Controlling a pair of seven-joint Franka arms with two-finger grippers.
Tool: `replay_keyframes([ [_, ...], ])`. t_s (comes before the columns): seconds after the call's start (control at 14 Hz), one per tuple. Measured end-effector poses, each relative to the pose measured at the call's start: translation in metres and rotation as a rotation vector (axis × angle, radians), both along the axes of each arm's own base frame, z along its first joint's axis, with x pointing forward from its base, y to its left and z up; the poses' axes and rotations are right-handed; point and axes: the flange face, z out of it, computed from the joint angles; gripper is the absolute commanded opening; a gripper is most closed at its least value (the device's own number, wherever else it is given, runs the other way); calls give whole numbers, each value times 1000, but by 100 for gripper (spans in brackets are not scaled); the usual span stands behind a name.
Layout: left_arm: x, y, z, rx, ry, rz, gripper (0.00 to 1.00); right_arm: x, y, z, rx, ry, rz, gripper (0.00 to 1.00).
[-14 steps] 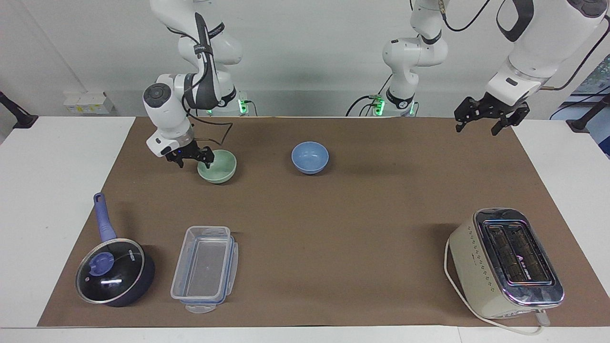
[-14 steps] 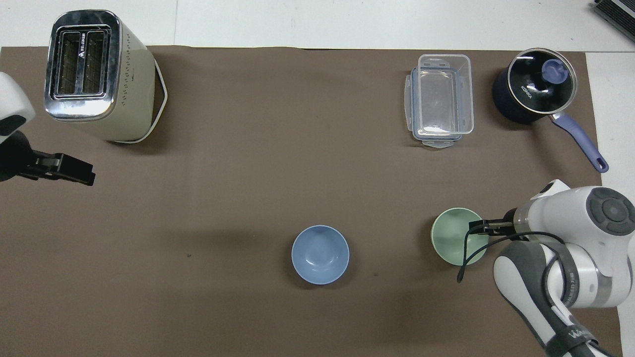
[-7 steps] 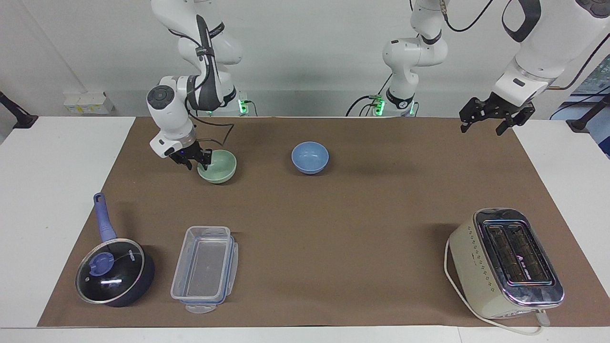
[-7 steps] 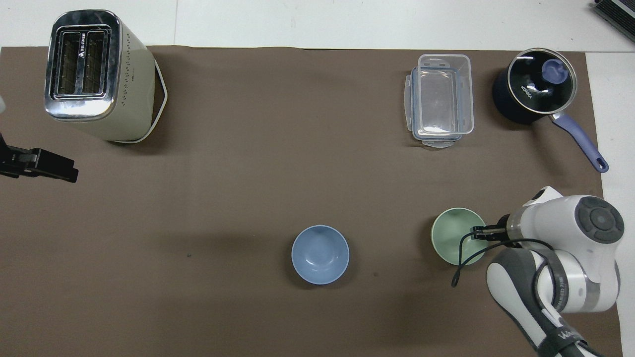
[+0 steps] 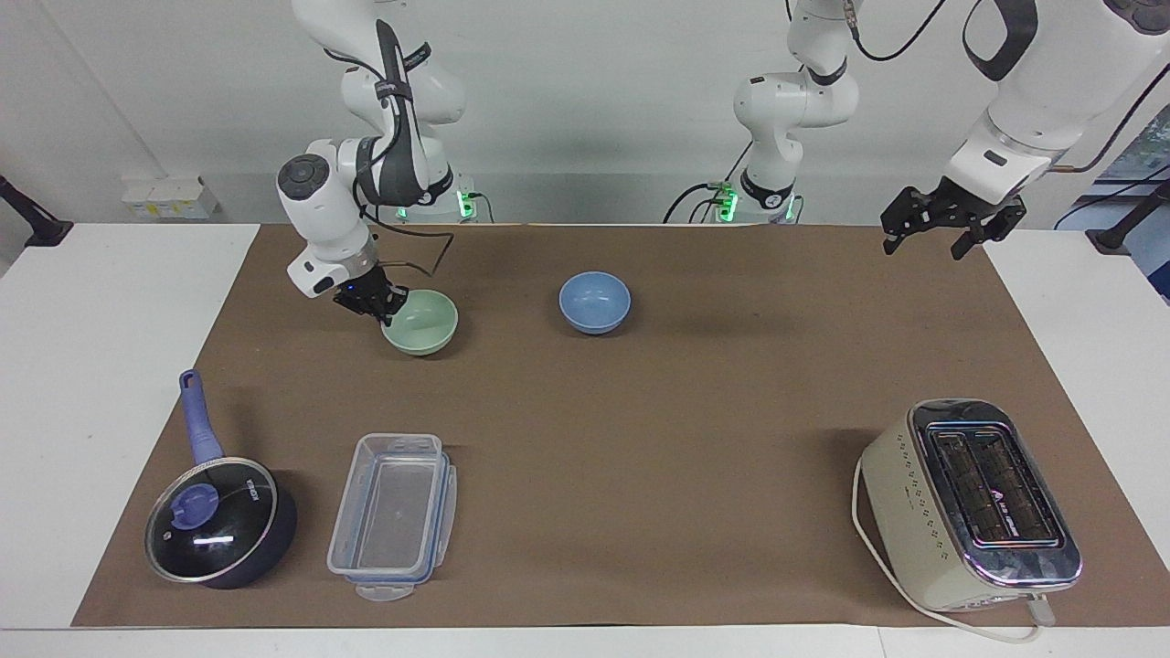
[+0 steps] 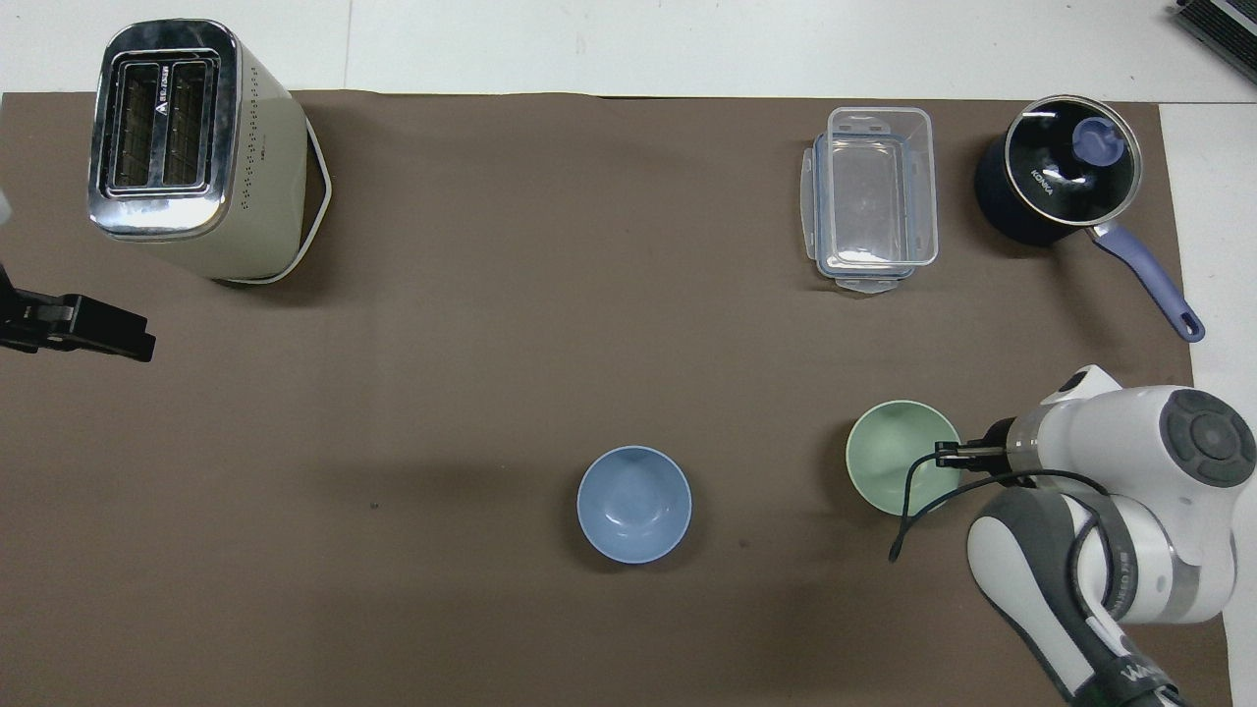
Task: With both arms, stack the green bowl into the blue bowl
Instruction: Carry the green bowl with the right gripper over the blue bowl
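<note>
The green bowl (image 5: 422, 322) sits toward the right arm's end of the brown mat; it also shows in the overhead view (image 6: 896, 458). My right gripper (image 5: 388, 303) is shut on its rim, on the side toward that end of the table, also seen from overhead (image 6: 949, 453). The bowl looks slightly tilted and stays at mat height. The blue bowl (image 5: 594, 302) stands upright and empty beside it near the mat's middle, well apart, and shows in the overhead view (image 6: 633, 504). My left gripper (image 5: 923, 241) hangs open and empty in the air over the mat's edge at the left arm's end (image 6: 126, 340).
A cream toaster (image 5: 969, 503) (image 6: 187, 147) stands far from the robots at the left arm's end. A clear plastic container (image 5: 393, 516) (image 6: 874, 196) and a dark-blue lidded saucepan (image 5: 219, 521) (image 6: 1061, 177) stand far from the robots at the right arm's end.
My right gripper has closed onto the green bowl's rim, and the bowl has shifted a little away from the robots. My left gripper shifted slightly, then held still.
</note>
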Motion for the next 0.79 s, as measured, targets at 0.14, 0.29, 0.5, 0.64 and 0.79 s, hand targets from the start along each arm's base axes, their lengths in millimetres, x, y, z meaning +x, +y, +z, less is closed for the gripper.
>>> replay_keyframes([
  [0.14, 0, 0, 0, 0, 0, 0, 100, 2, 28, 22, 29, -7, 14, 0],
  [0.29, 0, 0, 0, 0, 0, 0, 100, 2, 69, 44, 32, -23, 0, 0],
  [0.5, 0, 0, 0, 0, 1, 0, 100, -5, 135, 66, 38, -47, 18, 0],
  [0.64, 0, 0, 0, 0, 1, 0, 100, -11, 162, 70, 42, -55, 55, 0],
  [0.79, 0, 0, 0, 0, 1, 0, 100, -15, 185, 77, 48, -65, 58, 0],
])
